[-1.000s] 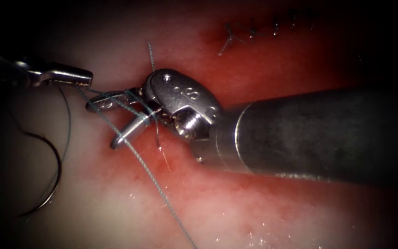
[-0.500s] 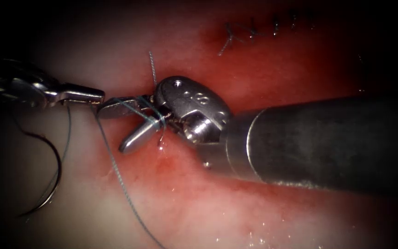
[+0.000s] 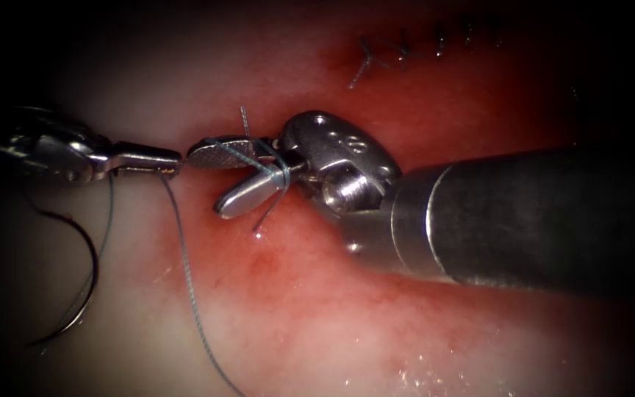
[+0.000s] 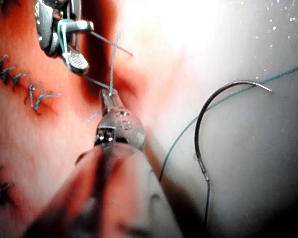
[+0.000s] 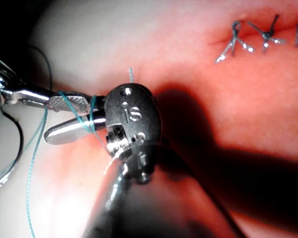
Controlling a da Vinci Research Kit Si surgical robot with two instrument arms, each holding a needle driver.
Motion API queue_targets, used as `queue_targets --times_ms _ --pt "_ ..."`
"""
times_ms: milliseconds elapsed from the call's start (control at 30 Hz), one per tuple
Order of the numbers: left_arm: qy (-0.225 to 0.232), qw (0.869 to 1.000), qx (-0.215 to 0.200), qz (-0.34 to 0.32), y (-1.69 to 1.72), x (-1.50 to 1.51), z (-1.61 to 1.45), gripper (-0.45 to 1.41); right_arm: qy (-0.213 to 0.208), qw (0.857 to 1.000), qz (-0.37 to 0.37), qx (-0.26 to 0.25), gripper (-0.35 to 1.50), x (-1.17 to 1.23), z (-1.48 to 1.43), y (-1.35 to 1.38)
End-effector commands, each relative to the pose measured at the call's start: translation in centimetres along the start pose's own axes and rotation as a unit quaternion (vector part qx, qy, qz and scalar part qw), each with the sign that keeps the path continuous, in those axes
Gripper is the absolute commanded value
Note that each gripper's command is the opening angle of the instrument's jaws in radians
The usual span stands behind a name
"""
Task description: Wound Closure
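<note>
My left tool [image 3: 173, 162] comes in from the left with its jaws shut on the blue thread [image 3: 185, 279], which trails from its tip down across the tissue [image 3: 317, 323]. My right tool [image 3: 206, 182] stands open just to its right, holding nothing, with thread wound around both jaws near their base. A short thread tail [image 3: 244, 121] sticks up beside it. The curved needle [image 3: 94, 265] lies loose on the pale tissue at the far left, out of the tissue and held by neither tool. It also lies flat beside the left tool [image 4: 109, 95] as needle [image 4: 196, 129]. The open right tool [image 5: 52, 119] carries the loops.
A row of finished stitches [image 3: 402, 53] with cut ends runs along the closed cut at the upper right, also seen as stitches [image 5: 238, 42]. Red fluid stains the tissue around the tools. The right tool's thick shaft [image 3: 538, 220] crosses the right half.
The right tool drew back to the right and slightly up with the loops sliding toward its jaw base. The left tool followed rightward, holding the thread. The needle stayed put.
</note>
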Motion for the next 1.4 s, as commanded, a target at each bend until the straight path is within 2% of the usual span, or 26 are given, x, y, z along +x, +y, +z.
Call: queue_targets --times_ms 33,233,300,500,600,700,900,967,1033,1200,1400 --pt "-0.010 1.000 0.003 -0.004 0.02 0.00 0.11 -0.45 0.005 1.000 -0.010 -0.002 0.67 -0.03 0.05 0.08" --pt "-0.067 0.995 0.039 -0.055 0.04 0.09 0.31 -0.45 0.007 0.999 -0.031 -0.002 0.67 -0.10 0.01 0.10" --pt "-0.085 0.991 0.065 -0.078 0.02 0.11 0.34 -0.45 0.008 0.999 -0.037 -0.002 0.67 -0.10 0.01 0.12" --pt "-0.139 0.981 0.090 -0.102 0.15 0.30 0.41 -0.45 0.015 0.995 -0.056 -0.076 0.66 -0.07 -0.03 0.21" --pt "-0.176 0.970 0.110 -0.124 0.23 0.42 0.42 -0.45 0.018 0.990 -0.046 -0.134 0.29 -0.10 -0.05 0.22" --pt "-0.199 0.963 0.122 -0.134 0.28 0.56 0.44 -0.45 -0.011 0.982 -0.045 -0.182 0.24 -0.13 -0.04 0.22" --pt "-0.231 0.951 0.131 -0.157 0.22 0.79 0.46 -0.45 -0.062 0.957 -0.061 -0.276 0.34 -0.22 -0.04 0.17" --pt "-0.238 0.948 0.132 -0.163 0.17 0.83 0.45 -0.45 -0.083 0.947 -0.067 -0.304 0.46 -0.27 -0.05 0.15" --pt "-0.243 0.947 0.131 -0.166 0.14 0.84 0.45 -0.45 -0.100 0.937 -0.071 -0.327 0.59 -0.32 -0.06 0.13" --pt "-0.244 0.945 0.132 -0.170 0.11 0.81 0.44 -0.45 -0.136 0.915 -0.080 -0.370 0.77 -0.47 -0.08 0.09" --pt "-0.245 0.945 0.133 -0.172 0.10 0.77 0.44 -0.45 -0.170 0.888 -0.088 -0.417 0.83 -0.65 -0.13 0.07"
